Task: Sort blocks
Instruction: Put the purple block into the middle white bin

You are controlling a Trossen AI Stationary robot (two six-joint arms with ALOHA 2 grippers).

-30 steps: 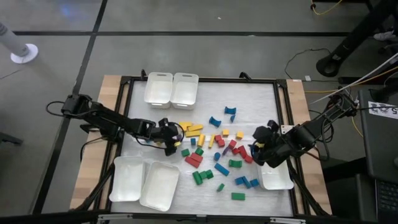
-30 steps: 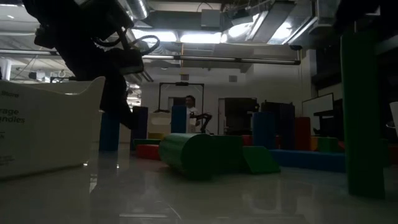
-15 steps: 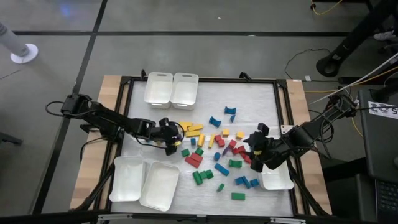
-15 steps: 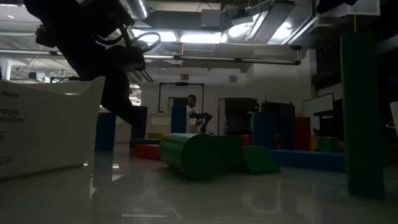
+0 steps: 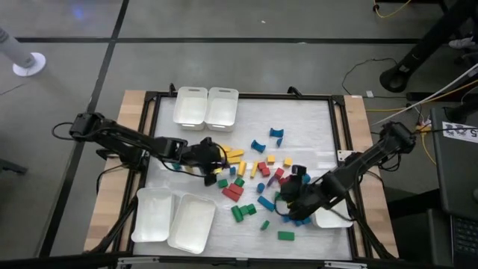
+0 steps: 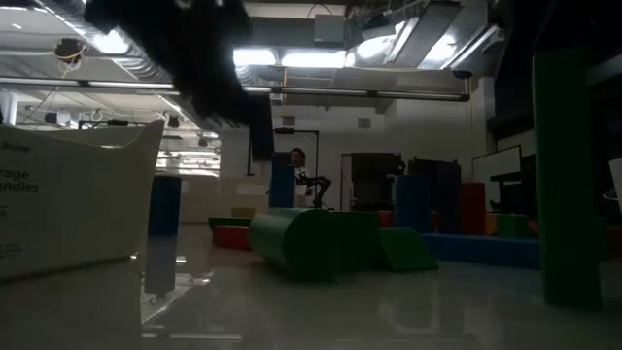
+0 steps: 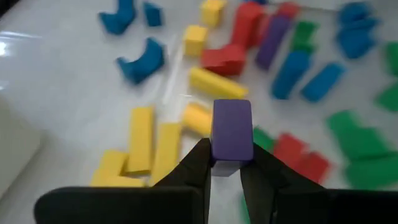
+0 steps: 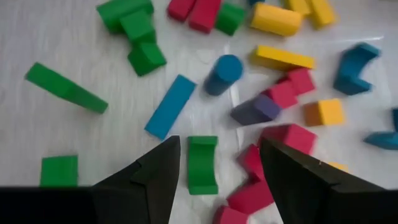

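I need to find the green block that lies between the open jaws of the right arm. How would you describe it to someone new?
Start at the right gripper, well above the scattered blocks. Between its open jaws lies a green arch block. A blue bar lies just beyond it; unlike the plain green blocks nearby, it has a notch cut into one side.

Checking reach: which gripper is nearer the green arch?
Right. The right gripper hangs open right over the green arch, which lies between its fingers. The left gripper, shut on a purple block, is across the pile by the yellow blocks.

Grey floor (image 5: pixel 67 75) with dark seams; bright ceiling lights (image 6: pixel 292 56), perhaps ducts.
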